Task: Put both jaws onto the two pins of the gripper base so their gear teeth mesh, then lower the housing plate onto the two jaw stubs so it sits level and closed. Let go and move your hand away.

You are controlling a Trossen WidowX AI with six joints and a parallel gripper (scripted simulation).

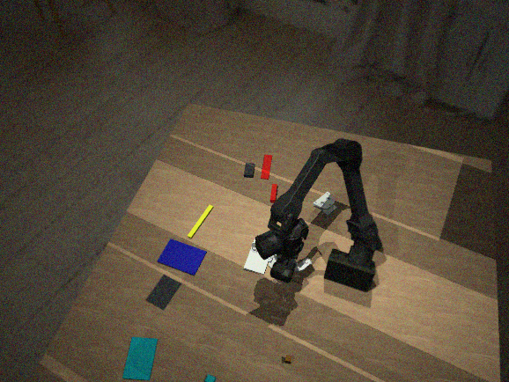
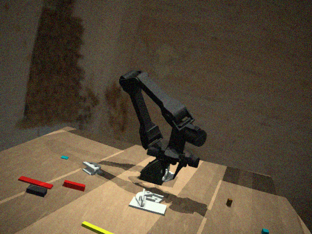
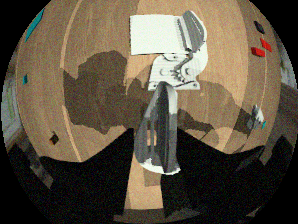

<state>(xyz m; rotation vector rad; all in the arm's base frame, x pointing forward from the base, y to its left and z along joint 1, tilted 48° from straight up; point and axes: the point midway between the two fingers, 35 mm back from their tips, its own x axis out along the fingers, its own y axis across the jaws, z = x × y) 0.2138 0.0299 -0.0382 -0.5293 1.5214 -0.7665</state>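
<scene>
Well, seen from the top, the gripper (image 1: 296, 267) (image 2: 169, 176) (image 3: 153, 132) is narrowed onto a pale, fin-shaped part (image 1: 304, 264) (image 2: 168, 174) (image 3: 169, 120), held above the worktop (image 1: 396, 304) (image 2: 113, 200) (image 3: 107, 37) in front of the arm's own base. I can't tell for sure which piece of the set that is.

Towards the middle of the worktop lies a white slab (image 1: 255, 262) (image 2: 154, 208) (image 3: 150, 35), with a curved white piece standing at one end and a toothed white part (image 3: 175, 75) beside it. The held part is apart from the slab. Another white, layered part (image 1: 325, 202) (image 2: 92, 167) (image 3: 258, 116) sits tilted, off towards the upper edge.

Two red blocks (image 1: 266, 166) (image 2: 74, 185) (image 3: 258, 51) and a small dark block (image 1: 249, 170) (image 2: 36, 190) (image 3: 259, 26) lie nearer the upper left corner. A yellow bar (image 1: 200, 221) (image 2: 96, 228), a blue plate (image 1: 182, 257) and a dark plate (image 1: 164, 291) are along the left edge, and a teal plate (image 1: 140, 358) is close to the lower left corner.
</scene>
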